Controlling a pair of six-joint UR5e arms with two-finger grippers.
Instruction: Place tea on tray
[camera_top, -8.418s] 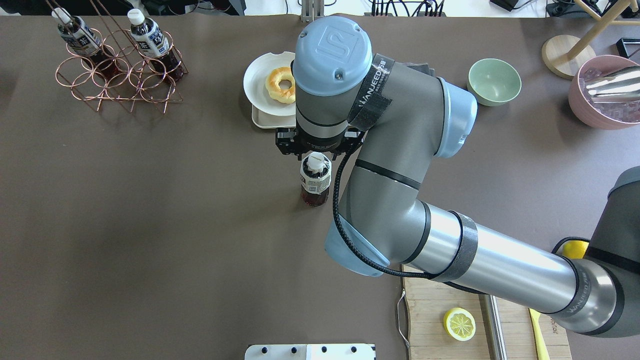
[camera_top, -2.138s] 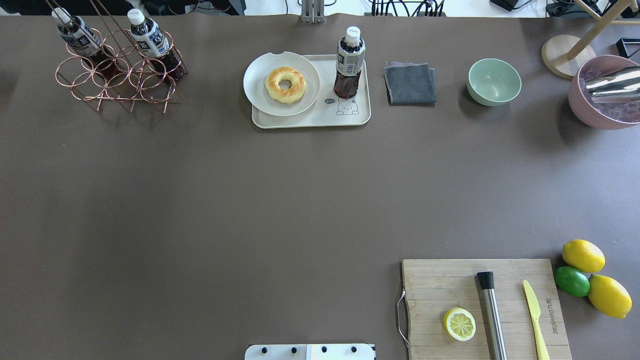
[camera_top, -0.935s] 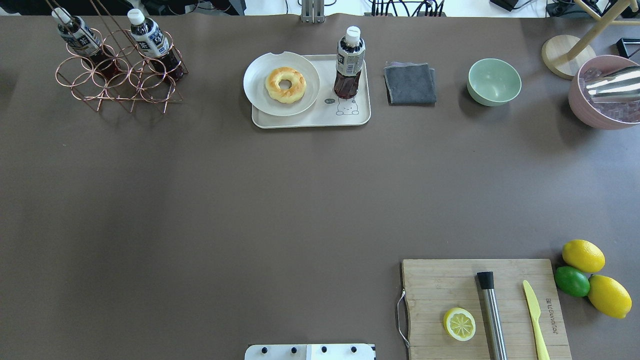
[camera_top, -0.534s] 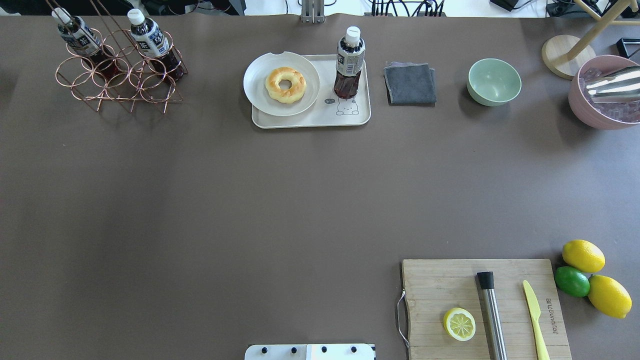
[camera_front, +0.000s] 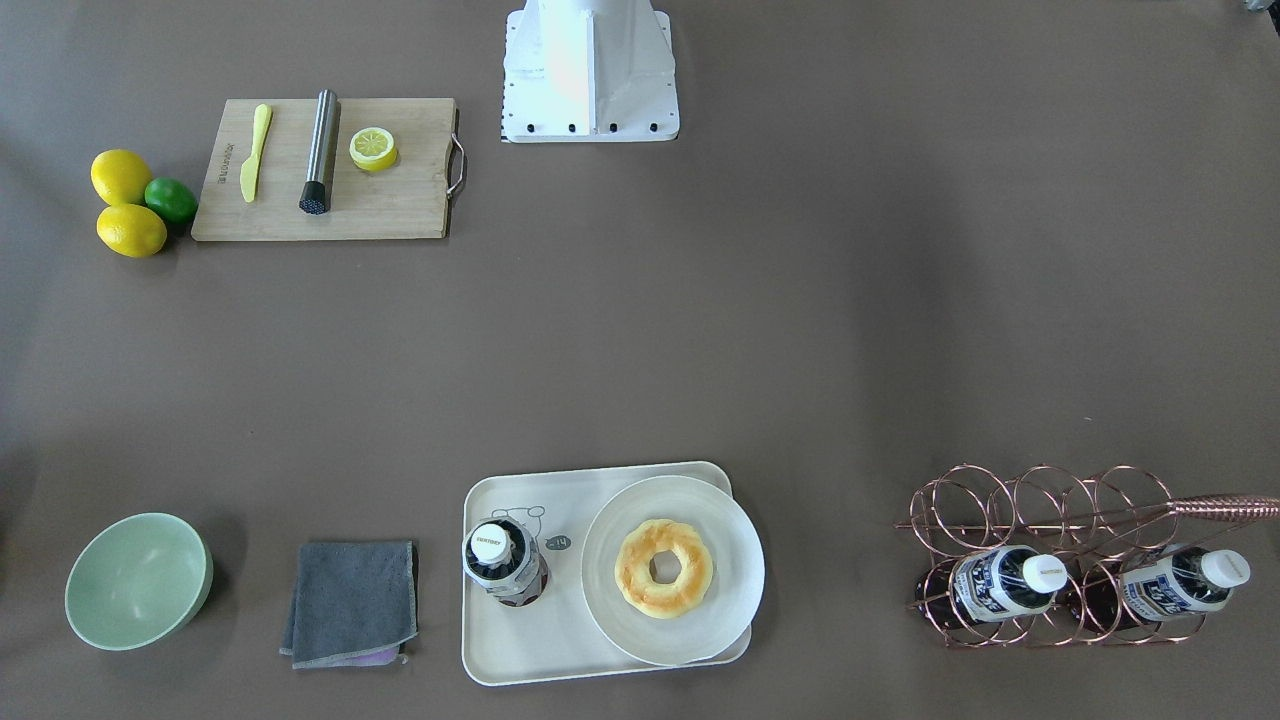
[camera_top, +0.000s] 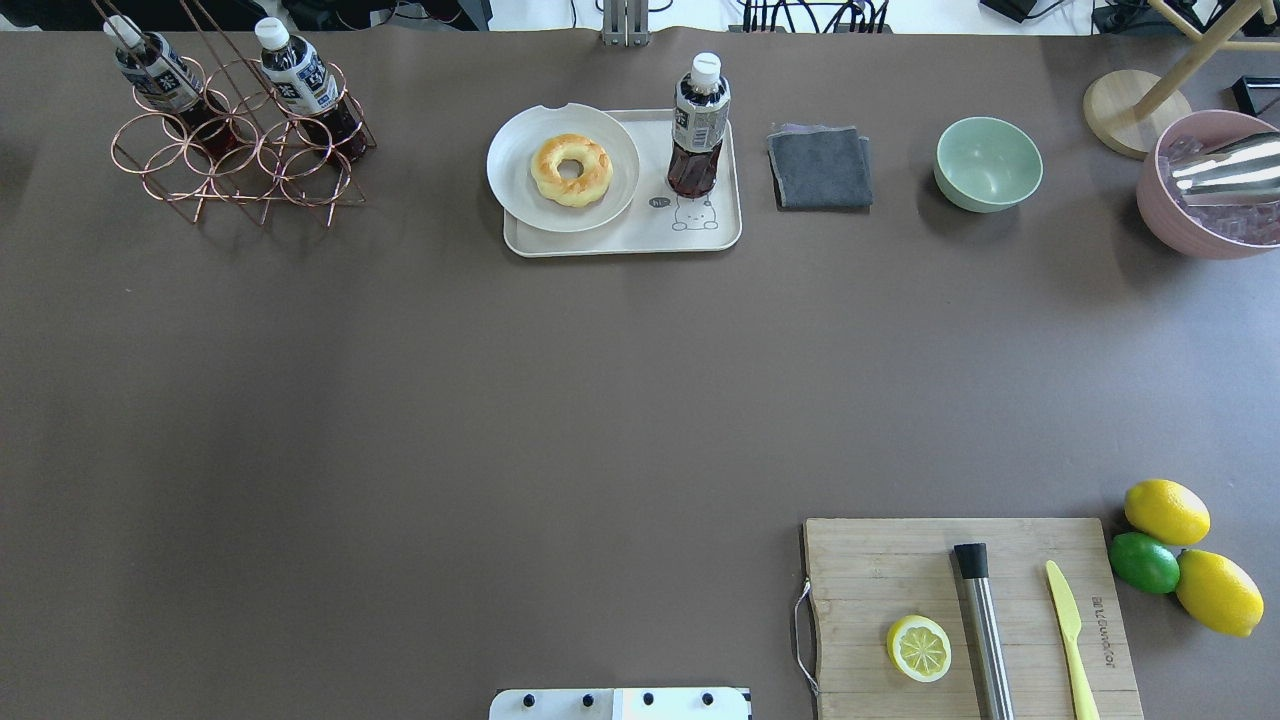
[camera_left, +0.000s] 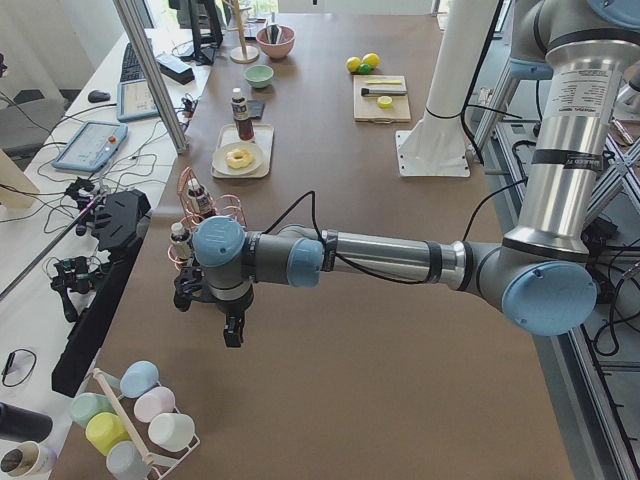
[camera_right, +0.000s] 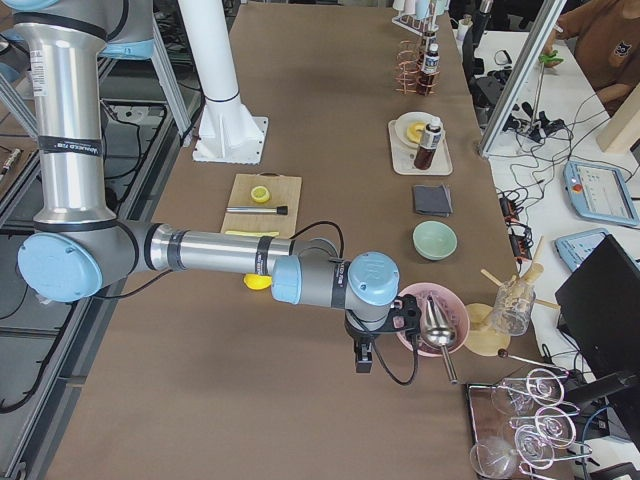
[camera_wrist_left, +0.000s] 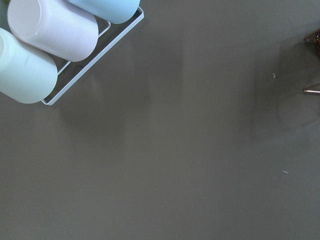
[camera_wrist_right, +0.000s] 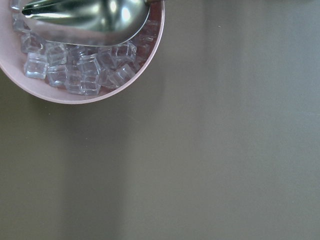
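The tea bottle (camera_top: 697, 125) stands upright on the right part of the cream tray (camera_top: 640, 238), beside the bear drawing. It also shows in the front-facing view (camera_front: 505, 562) on the tray (camera_front: 520, 645). No gripper touches it. My left gripper (camera_left: 232, 330) shows only in the exterior left view, over bare table near the copper rack; I cannot tell whether it is open. My right gripper (camera_right: 362, 358) shows only in the exterior right view, beside the pink bowl; I cannot tell its state. Two like bottles (camera_top: 300, 85) stay in the rack.
A round plate with a doughnut (camera_top: 570, 168) fills the tray's left part. A grey cloth (camera_top: 820, 167), green bowl (camera_top: 988, 163) and pink ice bowl (camera_top: 1210, 185) lie to its right. Cutting board (camera_top: 860, 580) with lemon half, lemons and lime (camera_top: 1145, 562) sit near right.
Earlier my right arm held the bottle over the table in front of the tray. Now the bottle stands on the tray and the arm has left the overhead view. My right arm has moved over beside the pink bowl.
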